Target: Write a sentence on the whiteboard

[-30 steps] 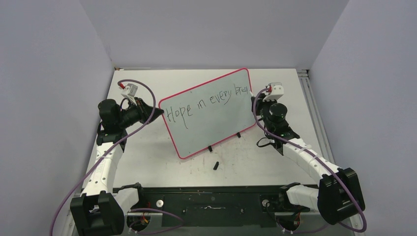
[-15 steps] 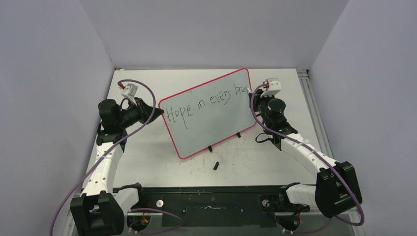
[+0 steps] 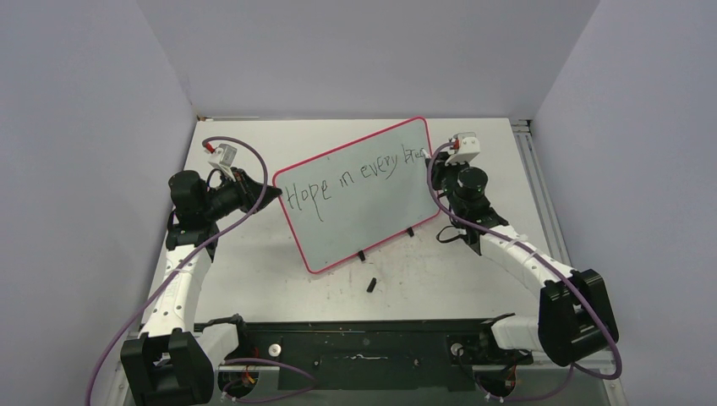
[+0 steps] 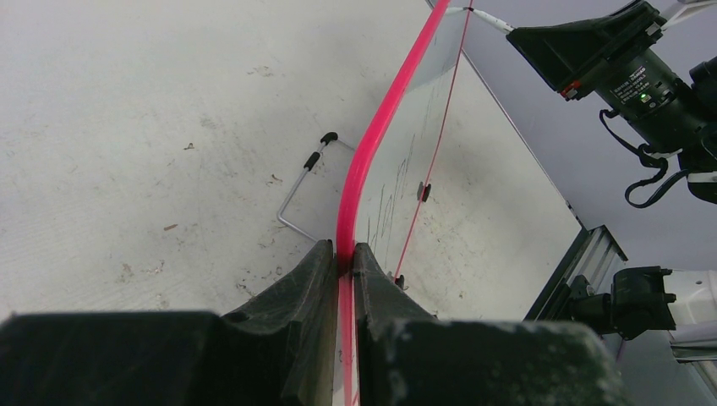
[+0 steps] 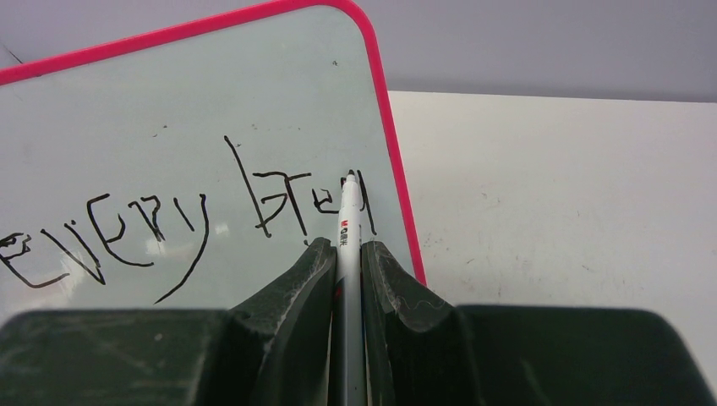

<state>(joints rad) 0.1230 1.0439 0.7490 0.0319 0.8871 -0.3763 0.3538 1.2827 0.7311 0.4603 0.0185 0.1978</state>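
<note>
The whiteboard point(image 3: 372, 211), pale with a red-pink rim, stands tilted at the table's middle. The sentence point(image 3: 351, 179) on it reads "Hope in every brea" in black strokes; its right end also shows in the right wrist view point(image 5: 254, 203). My left gripper point(image 3: 270, 193) is shut on the whiteboard's left rim point(image 4: 359, 178), seen edge-on in the left wrist view, jaws point(image 4: 345, 254) clamping it. My right gripper point(image 3: 433, 162) is shut on a white marker pen point(image 5: 348, 224); its black tip touches the board beside the last letter, near the right rim.
A small black cap point(image 3: 370, 284) lies on the table in front of the board. The board's wire stand point(image 4: 298, 190) rests on the table behind it. Grey walls enclose the table; a metal rail point(image 3: 533, 169) runs along the right side.
My right gripper has shifted slightly left along the board's right end with the pen, adding strokes to the last word. The left arm and board have not moved.
</note>
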